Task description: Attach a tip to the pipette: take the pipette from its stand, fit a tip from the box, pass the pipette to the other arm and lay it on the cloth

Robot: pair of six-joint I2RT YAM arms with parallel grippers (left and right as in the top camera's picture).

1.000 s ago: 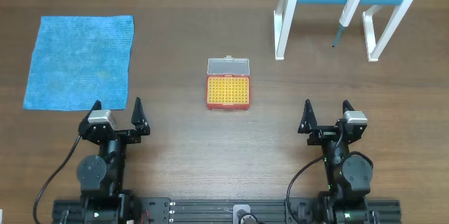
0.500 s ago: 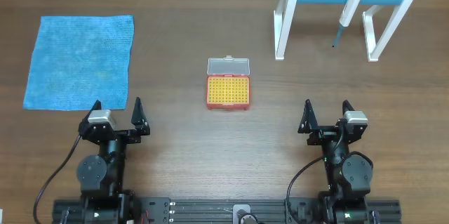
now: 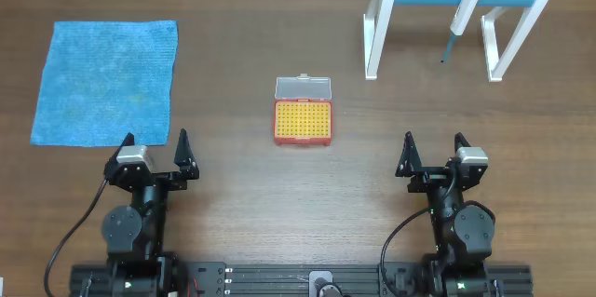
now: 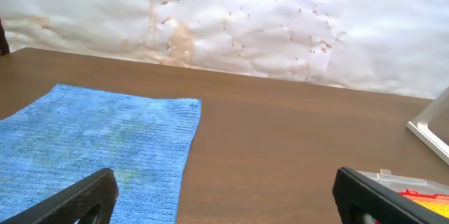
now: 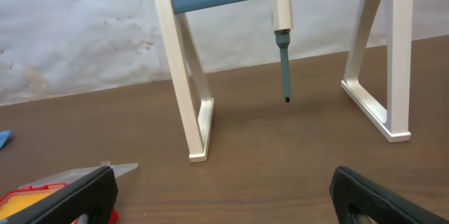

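The pipette (image 3: pixel 463 16) hangs tip-down from the blue bar of its white stand (image 3: pixel 380 27) at the table's back right; in the right wrist view the pipette (image 5: pixel 281 34) hangs between the stand's legs (image 5: pixel 191 104). The tip box (image 3: pixel 303 111), red with yellow tips and a clear lid folded back, sits mid-table. A blue cloth (image 3: pixel 105 81) lies flat at the back left. My left gripper (image 3: pixel 155 144) stands open near the front edge, just in front of the cloth. My right gripper (image 3: pixel 432 144) stands open at the front right, well short of the stand. Neither holds anything.
Bare brown tabletop surrounds the box and lies between both grippers. A white crinkled wall (image 4: pixel 280 20) backs the table's far edge. The box's corner (image 4: pixel 414 189) shows beside the left gripper's finger, and the cloth (image 4: pixel 91 147) spreads before it.
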